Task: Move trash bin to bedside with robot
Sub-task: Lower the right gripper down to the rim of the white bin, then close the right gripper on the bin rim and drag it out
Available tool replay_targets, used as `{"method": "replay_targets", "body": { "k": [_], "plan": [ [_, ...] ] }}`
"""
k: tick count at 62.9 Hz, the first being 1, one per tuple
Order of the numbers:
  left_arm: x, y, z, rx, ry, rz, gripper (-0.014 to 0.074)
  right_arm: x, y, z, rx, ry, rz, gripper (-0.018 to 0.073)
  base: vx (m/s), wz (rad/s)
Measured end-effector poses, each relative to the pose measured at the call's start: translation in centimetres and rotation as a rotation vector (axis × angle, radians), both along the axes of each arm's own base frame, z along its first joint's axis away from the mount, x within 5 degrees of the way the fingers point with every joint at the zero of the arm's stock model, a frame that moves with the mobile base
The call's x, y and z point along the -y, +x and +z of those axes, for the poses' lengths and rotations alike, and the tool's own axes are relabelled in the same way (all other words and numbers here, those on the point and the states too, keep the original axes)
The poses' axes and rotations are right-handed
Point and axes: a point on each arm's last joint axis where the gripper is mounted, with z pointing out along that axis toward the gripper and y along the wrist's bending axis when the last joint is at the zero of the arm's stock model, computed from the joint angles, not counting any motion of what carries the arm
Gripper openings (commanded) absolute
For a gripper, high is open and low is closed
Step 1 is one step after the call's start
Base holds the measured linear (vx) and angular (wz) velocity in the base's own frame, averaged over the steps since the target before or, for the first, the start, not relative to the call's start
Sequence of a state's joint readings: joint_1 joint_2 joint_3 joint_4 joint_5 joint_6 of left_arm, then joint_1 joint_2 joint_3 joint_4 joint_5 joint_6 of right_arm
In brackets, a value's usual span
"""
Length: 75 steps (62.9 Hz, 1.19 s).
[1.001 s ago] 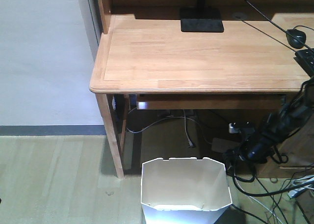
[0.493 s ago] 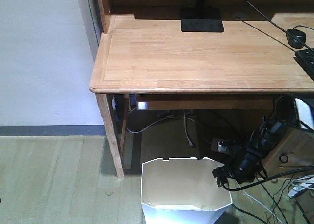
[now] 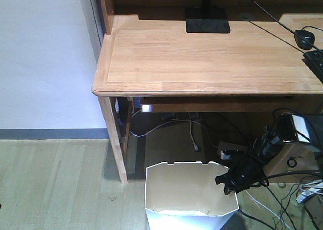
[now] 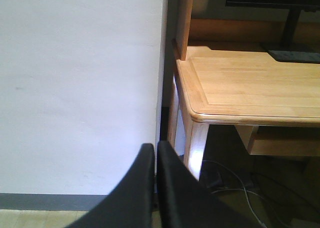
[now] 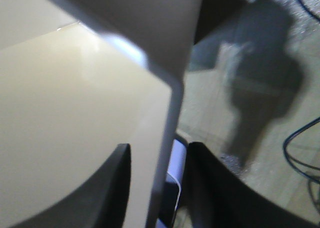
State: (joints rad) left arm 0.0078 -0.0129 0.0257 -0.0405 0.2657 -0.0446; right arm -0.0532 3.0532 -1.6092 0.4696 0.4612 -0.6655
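Finds the right arm point(image 3: 265, 147) swung down and inward since a second ago, from just above the right rim of the bin down to it. Finds desk and bin unmoved over the same stretch.

Puts the desk point(image 3: 202, 58) high above and beyond the right gripper point(image 3: 225, 182), well apart from it. Places the bin point(image 3: 171, 189) right at that gripper, on the floor below the desk's front edge, mouth open, nothing seen inside.

Shows, from the right wrist view, one finger point(image 5: 107, 198) inside the white wall and the other outside, straddling the rim. Leaves a gap on each side, so parted and gripping nothing yet. Shows the left gripper point(image 4: 155, 188) pinched nearly closed on nothing, pointed at the wall and desk corner.

Shows no bed in any view, so cannot say which way the bedside lies from the tool.

Reads as approach finished and grasp about to start. Calls for closing on the rim next, then lifting or dragging the bin clear of the desk. Risks the thin faceted wall flexing or slipping in a one-sided pinch. Risks a snag on the cables point(image 5: 285, 145) lying just outside the gripper.
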Motion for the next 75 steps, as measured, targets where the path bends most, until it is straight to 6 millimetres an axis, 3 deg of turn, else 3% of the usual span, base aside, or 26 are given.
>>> {"method": "replay_targets", "body": {
  "k": [16,40,58,66,75],
  "plan": [
    [0.0,0.0,0.0,0.0,0.0,0.0,-0.0006,0.2,0.7,-0.9,-0.052,0.033,-0.001,-0.0017,0.0,0.0],
    [0.0,0.0,0.0,0.0,0.0,0.0,-0.0006,0.7,0.9,-0.1,-0.023,0.03,-0.012,-0.0008,0.0,0.0],
    [0.0,0.0,0.0,0.0,0.0,0.0,-0.0006,3.9,0.7,3.9,0.125,0.093,-0.108,-0.0006,0.0,0.0],
    [0.0,0.0,0.0,0.0,0.0,0.0,-0.0006,5.4,1.1,6.8,0.192,0.114,-0.15,-0.0005,0.0,0.0],
    [0.0,0.0,0.0,0.0,0.0,0.0,-0.0006,5.8,0.7,9.2,0.217,0.126,-0.157,-0.0005,0.0,0.0]
  ]
}}
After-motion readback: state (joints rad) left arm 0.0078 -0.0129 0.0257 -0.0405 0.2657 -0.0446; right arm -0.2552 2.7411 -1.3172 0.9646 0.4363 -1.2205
